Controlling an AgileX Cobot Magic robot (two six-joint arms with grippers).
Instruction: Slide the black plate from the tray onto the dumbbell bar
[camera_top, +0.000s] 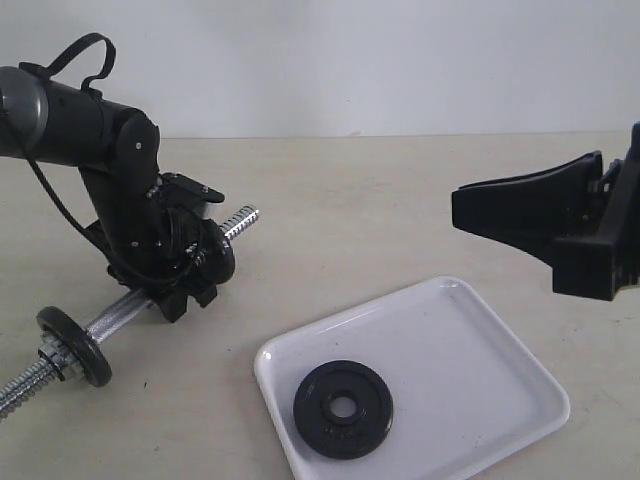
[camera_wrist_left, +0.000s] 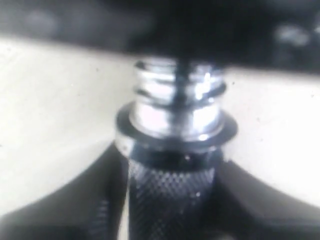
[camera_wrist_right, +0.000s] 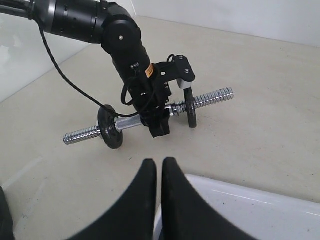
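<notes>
While the small, flat, round black plate (camera_top: 315, 410) of iron is lying inside the glossy white rectangular tray (camera_top: 470, 370), below my right tool (camera_top: 462, 206) and well apart from it, I am counting the task as not yet begun in earnest. Nothing is being lifted or slid. My right tool is hovering above the tray's far side with its two fingers pressed almost together and nothing between them. It is pointing across the beige surface (camera_top: 380, 200) toward my left tool (camera_top: 185, 285).

My left tool is pinching the short chrome steel dumbbell bar (camera_top: 120, 312) at its knurled middle. It is holding the bar low over the surface, with one coarse threaded end sticking out bare past the tool on the side nearer my right tool. As I judge it, steadying the bar is the part in hand. What is left is opening my right tool, taking the plate out of the tray, lining its centre hole up with a threaded end and pushing it on.

Counting, I am seeing three black discs: one in the tray and two look-alike discs already on the bar, one (camera_top: 75, 345) on the far side of my left tool and the other (camera_wrist_right: 190, 114) just beside it. There is one tray, one bar and two tools.
</notes>
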